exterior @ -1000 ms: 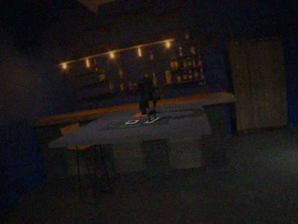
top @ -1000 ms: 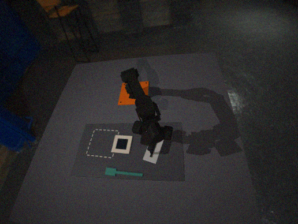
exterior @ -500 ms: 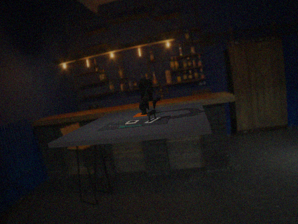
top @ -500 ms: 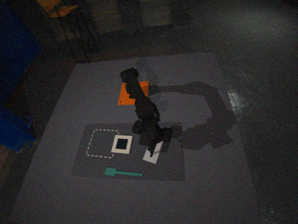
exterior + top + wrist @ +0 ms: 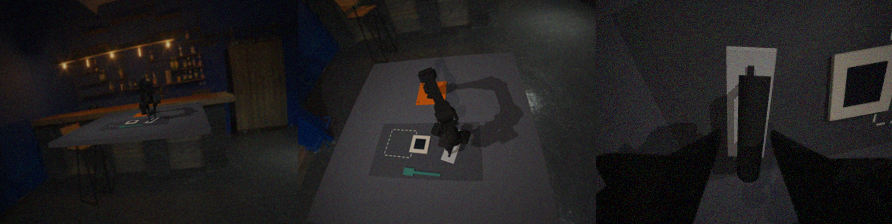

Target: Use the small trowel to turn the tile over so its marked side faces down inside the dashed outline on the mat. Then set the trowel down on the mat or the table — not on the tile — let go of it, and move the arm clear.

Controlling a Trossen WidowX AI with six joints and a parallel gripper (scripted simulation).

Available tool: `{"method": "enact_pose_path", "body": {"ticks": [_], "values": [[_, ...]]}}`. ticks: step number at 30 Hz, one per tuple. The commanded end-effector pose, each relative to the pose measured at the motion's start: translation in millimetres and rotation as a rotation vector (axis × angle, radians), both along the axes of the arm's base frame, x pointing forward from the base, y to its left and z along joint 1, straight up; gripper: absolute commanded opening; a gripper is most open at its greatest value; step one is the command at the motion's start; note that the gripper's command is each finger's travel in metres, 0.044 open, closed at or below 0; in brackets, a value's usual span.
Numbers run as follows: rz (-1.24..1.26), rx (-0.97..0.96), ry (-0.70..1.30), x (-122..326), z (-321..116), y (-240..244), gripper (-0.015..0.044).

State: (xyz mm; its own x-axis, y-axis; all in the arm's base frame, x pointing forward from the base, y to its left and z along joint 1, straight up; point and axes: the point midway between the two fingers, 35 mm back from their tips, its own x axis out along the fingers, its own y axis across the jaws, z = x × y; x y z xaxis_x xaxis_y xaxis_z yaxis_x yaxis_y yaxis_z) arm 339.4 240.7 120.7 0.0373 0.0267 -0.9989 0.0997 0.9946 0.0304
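The cream square tile lies mark-up across the white dashed outline's edge; my black gripper, partly open, empty, nears the dark-handled pale trowel (grasp, flip, set-down remain).

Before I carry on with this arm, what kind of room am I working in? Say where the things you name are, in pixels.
Probably a bar or lounge: bottles (image 5: 189, 66) stand on wall shelves, a row of small lamps (image 5: 112, 55) glows above, and a long counter (image 5: 218, 97) runs behind the table.
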Motion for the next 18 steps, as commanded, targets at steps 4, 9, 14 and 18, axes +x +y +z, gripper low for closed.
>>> {"method": "enact_pose_path", "body": {"ticks": [4, 9, 14, 18], "values": [[-0.006, -0.008, 0.002, -0.9, -13.3, -1.8, 0.027], [-0.006, -0.008, 0.002, -0.9, -14.3, -1.8, 0.0191], [-0.006, -0.008, 0.002, -0.9, -14.3, -1.8, 0.0158], [-0.006, -0.008, 0.002, -0.9, -14.3, -1.8, 0.0131]]}}
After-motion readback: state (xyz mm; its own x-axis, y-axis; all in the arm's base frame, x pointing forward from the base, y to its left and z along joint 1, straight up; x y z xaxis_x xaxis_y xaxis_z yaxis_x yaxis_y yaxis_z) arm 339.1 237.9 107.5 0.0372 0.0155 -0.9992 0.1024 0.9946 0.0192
